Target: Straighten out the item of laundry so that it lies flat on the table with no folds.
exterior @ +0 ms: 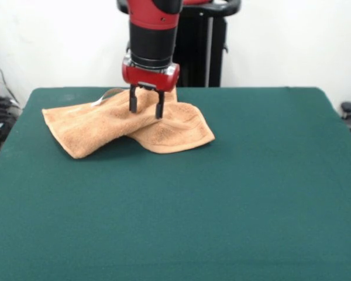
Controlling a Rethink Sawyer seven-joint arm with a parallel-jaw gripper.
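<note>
Towel [120, 126] still folded on green table [234, 193], far-left area.
Red arm's pincer [146, 109] stands over its rumpled middle, prongs apart, gripping nothing; one flap overlaps another, so flattening remains.

The near edge of the dark green felt-covered table [175, 234] is cut off by the picture's bottom edge. The red and black robot arm [154, 35] runs out past the top. Its gripper [146, 109] covers part of the crumpled orange-tan terry towel [128, 126]; whether the fingertips touch the cloth cannot be told. The towel's folds hide its underside and woven stripes.
</note>
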